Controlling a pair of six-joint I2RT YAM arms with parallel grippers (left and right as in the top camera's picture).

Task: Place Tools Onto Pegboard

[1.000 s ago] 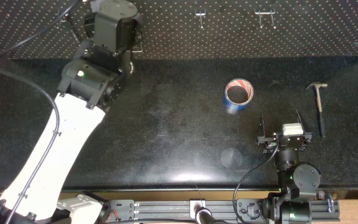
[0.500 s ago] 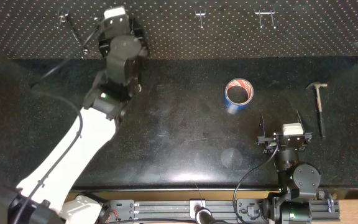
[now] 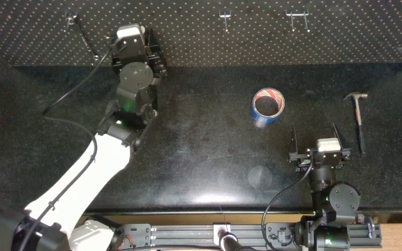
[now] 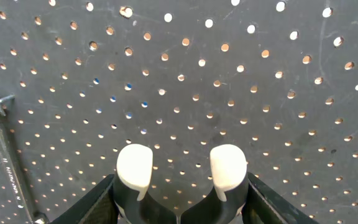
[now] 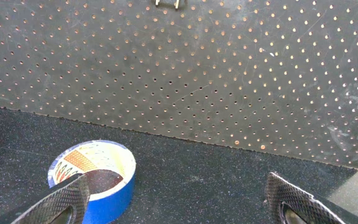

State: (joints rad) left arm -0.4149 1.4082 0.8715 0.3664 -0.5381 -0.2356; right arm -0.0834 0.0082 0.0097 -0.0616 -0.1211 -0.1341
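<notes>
Left gripper (image 4: 181, 171): up against the pegboard (image 3: 368, 28), pointing straight at it; the two pale fingers stand moderately apart with only bare board between them.
Slim metal tool (image 4: 2, 162): hangs on the pegboard from a hook at its upper end, off to one side of the left gripper, apart from the fingers.
Right gripper (image 3: 315, 136): low over the table (image 3: 208, 160) near the right arm's base, spread wide, holding nothing.
Tape roll (image 3: 269, 106): blue, lying on the table ahead of the right gripper and slightly to its left, not touching it.
Hammer (image 3: 358, 115): flat on the table to the right of the right gripper, head towards the pegboard.
Free hooks (image 3: 297, 19): two sets on the upper board, bare.
</notes>
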